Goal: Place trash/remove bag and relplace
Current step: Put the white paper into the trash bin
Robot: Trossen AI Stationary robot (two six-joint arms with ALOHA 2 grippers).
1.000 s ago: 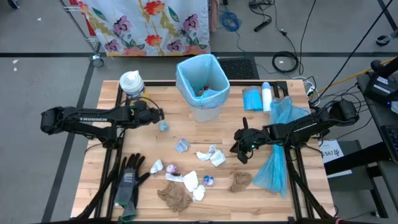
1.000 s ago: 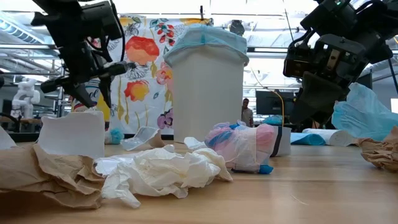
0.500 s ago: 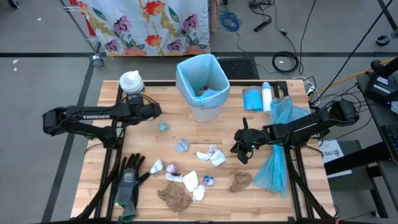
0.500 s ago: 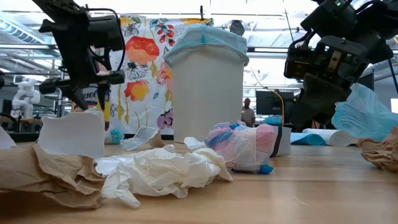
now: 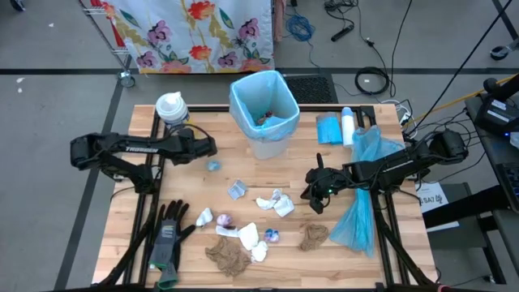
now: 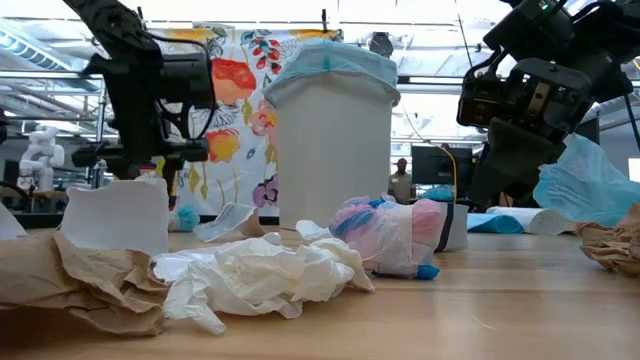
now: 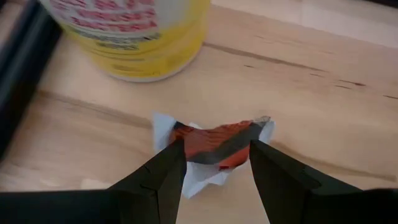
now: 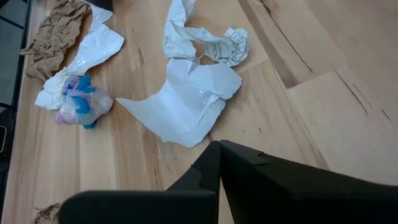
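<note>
Trash scraps lie across the table's middle and near side: white wads (image 5: 276, 201), a pale wrapper (image 5: 237, 190), brown paper towels (image 5: 229, 255) and a pink-purple wad (image 6: 395, 235). The bin (image 5: 263, 105), lined with a blue bag, stands at the far middle. My left gripper (image 5: 212, 150) is open and hovers over a small red-and-pale-blue scrap (image 7: 205, 134), one finger on either side of it in the left wrist view, not touching. My right gripper (image 5: 311, 199) is shut, right of the white wads (image 8: 186, 99).
A yellow wipes tub (image 5: 171, 107) stands at the far left, close to the left gripper. Black-and-grey gloves (image 5: 169, 235) lie near left. A blue roll (image 5: 328, 130) and a white bottle (image 5: 347, 126) sit right of the bin. A loose blue bag (image 5: 361, 203) lies under the right arm.
My left gripper has turned at the wrist, come down a little and shifted slightly toward the table's right, ending over the small scrap beside the wipes tub. The right arm and the trash have kept still.
</note>
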